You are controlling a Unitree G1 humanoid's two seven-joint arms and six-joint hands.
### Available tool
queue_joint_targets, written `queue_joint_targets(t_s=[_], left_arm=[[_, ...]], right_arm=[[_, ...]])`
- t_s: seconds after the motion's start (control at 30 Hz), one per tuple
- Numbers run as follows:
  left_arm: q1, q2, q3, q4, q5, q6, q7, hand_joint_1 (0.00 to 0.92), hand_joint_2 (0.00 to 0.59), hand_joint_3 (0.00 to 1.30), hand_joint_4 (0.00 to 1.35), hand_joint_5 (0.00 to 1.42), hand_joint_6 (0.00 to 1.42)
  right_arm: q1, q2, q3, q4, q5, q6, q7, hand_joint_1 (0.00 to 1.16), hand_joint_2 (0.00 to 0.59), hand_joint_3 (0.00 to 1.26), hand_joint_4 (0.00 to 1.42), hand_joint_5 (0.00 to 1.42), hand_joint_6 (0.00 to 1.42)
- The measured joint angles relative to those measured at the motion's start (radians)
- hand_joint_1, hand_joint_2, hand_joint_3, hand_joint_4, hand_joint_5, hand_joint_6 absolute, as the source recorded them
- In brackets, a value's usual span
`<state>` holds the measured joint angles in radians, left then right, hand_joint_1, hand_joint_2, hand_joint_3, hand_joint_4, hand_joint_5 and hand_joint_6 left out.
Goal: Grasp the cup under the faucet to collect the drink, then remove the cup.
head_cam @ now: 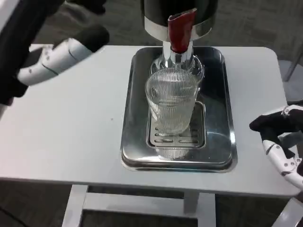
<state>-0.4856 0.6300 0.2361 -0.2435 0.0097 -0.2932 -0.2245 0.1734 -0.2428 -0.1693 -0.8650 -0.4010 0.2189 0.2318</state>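
I see the ribbed glass cup [171, 105] upright on the metal tray [222, 142], directly under the red-handled faucet [180, 33]. My left hand [66, 52] hovers empty, fingers extended; my right hand [281, 142], at the table [71, 127] edge, holds nothing, fingers closed.

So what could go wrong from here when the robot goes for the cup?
1. The cup is clear ribbed glass standing close under the faucet; a robot hand closing on it could slip, or knock it against the faucet.
2. The right robot hand must come in over the raised tray rim and could catch it.
3. Lifting the cup out tilted could spill on the tray.
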Motion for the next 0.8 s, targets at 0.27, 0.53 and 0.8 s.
queue_joint_targets(t_s=[0.27, 0.53, 0.8], left_arm=[[-0.175, 0.022, 0.000, 0.050, -0.270, 0.129, -0.194, 0.000, 0.059, 0.22, 0.23, 0.29, 0.34], [-0.288, -0.001, -0.080, 0.148, -0.361, 0.254, -0.346, 0.000, 0.063, 0.16, 0.13, 0.22, 0.26], [-0.368, -0.048, -0.123, 0.218, -0.440, 0.385, -0.463, 0.000, 0.066, 0.14, 0.10, 0.18, 0.24]], right_arm=[[0.000, 0.002, 0.006, -0.005, -0.002, 0.001, -0.002, 0.67, 0.494, 0.61, 0.50, 0.50, 0.59], [0.002, 0.004, 0.016, -0.009, -0.004, 0.002, -0.006, 0.66, 0.497, 0.61, 0.50, 0.50, 0.59], [0.009, 0.004, 0.015, -0.012, -0.004, 0.002, -0.010, 0.66, 0.498, 0.61, 0.50, 0.50, 0.59]])
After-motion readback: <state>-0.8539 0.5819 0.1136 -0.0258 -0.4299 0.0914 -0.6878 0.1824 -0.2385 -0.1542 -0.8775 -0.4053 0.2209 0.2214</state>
